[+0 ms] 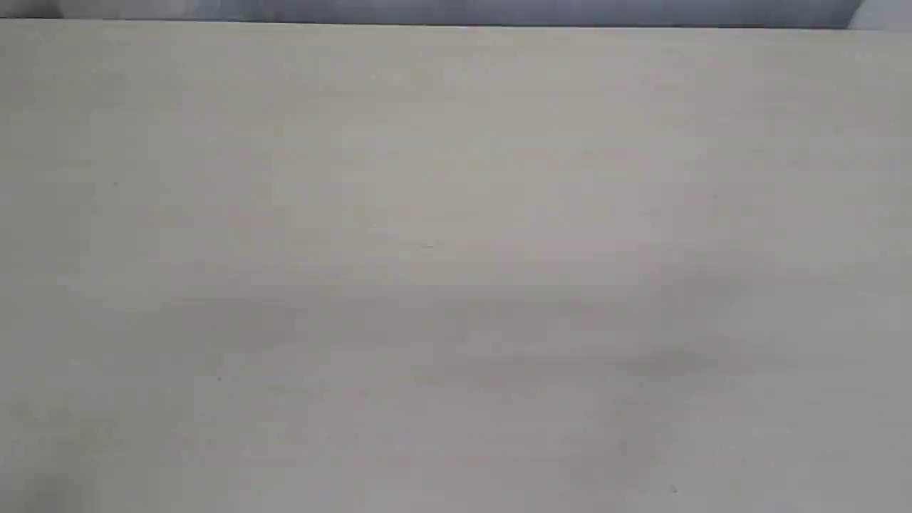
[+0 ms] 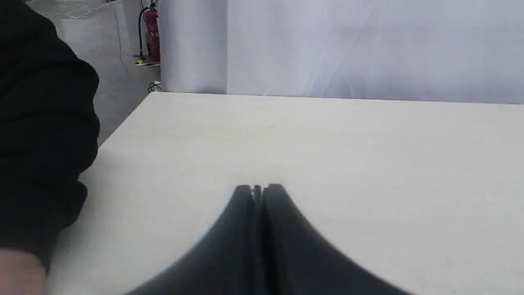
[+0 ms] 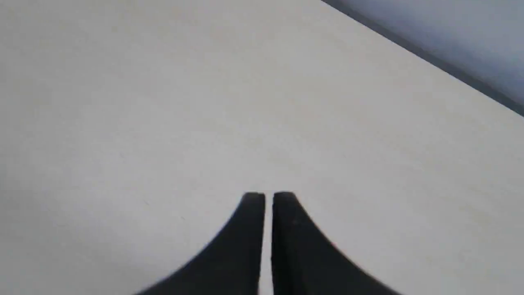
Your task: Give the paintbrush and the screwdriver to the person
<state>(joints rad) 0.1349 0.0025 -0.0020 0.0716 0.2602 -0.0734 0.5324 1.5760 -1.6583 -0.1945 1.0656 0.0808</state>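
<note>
Neither the paintbrush nor the screwdriver shows in any view. In the left wrist view my left gripper (image 2: pixel 258 189) is shut with nothing in it, hovering over the pale table (image 2: pixel 327 143). The person's black sleeve (image 2: pixel 41 135) fills one side of that view, with a sliver of bare skin (image 2: pixel 18 274) at the corner. My right gripper (image 3: pixel 266 196) is shut too, with only a thin slit between its black fingers and bare table (image 3: pixel 163 102) beneath. The exterior view holds only bare tabletop (image 1: pixel 456 271); no gripper appears there.
The table's far edge (image 1: pixel 456 26) runs along the top of the exterior view. A white curtain wall (image 2: pixel 368 49) stands behind the table. A red fire extinguisher (image 2: pixel 152 35) stands on the grey floor beyond the table's corner.
</note>
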